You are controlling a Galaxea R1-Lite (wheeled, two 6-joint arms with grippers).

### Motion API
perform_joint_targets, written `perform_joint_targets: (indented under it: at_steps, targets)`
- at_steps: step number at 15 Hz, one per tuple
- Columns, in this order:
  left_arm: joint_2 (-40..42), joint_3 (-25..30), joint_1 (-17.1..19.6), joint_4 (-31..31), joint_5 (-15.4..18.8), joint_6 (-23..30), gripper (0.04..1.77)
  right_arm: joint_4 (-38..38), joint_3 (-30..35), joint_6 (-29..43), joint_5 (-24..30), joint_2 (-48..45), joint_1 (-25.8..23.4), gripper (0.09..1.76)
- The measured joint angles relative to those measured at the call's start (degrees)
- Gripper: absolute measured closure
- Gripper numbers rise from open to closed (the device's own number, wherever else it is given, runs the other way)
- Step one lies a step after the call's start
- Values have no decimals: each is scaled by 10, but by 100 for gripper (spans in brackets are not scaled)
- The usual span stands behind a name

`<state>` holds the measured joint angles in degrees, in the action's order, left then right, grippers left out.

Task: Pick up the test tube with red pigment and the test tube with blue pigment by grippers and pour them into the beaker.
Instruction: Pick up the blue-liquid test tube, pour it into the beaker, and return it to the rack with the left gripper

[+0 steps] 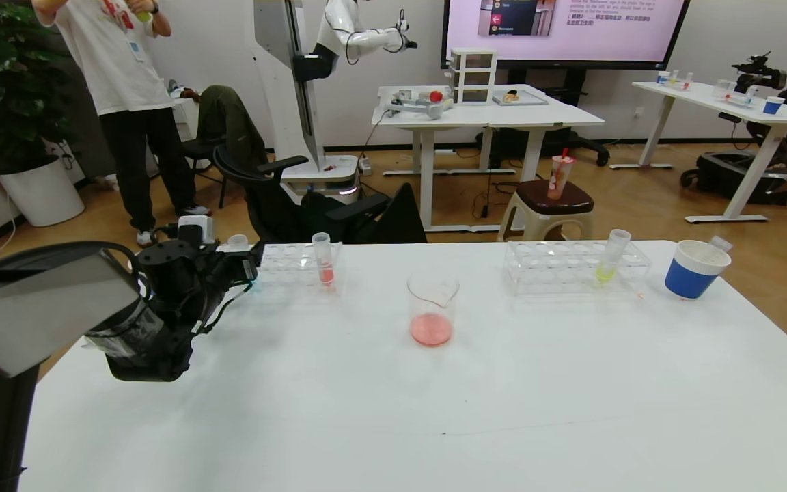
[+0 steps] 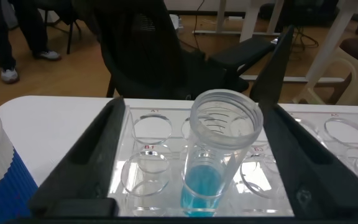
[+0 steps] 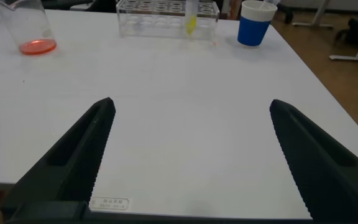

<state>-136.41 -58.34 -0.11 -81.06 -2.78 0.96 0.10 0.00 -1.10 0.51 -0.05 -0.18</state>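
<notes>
Fingers of the left gripper (image 2: 191,155) stand apart on either side of the test tube with blue pigment (image 2: 211,163), not clearly touching it — the tube is upright in the left rack (image 1: 294,268) at the far left of the surface (image 1: 393,410). Right gripper (image 3: 188,155) hangs low over the near right, its fingers spread wide — nothing between them. Farther off, mid-surface, the beaker (image 1: 432,307) holds red liquid.

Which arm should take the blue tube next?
Left. The left gripper already has its fingers either side of the blue-pigment tube in the rack. The right gripper hangs open over bare table, far from it.
</notes>
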Motion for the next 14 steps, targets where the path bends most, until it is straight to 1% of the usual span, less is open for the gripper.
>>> perform_joint_targets:
  at_steps: [2,3,4,10,11,14]
  targets:
    - [0,-1,-3,0,0,0,135,0,0,0,0,0,0,11]
    - [0,0,-1,-1,1,0,145,0,0,0,0,0,0,11]
    - [0,1,-2,-2,1,0,128,0,0,0,0,0,0,11]
    - [2,0,-4,7,0,-3,131,0,0,0,0,0,0,11]
    - [5,-3,-4,18,-1,-6,131,0,0,0,0,0,0,11]
    - [28,-22,-7,74,-20,-17,131,0,0,0,0,0,0,11]
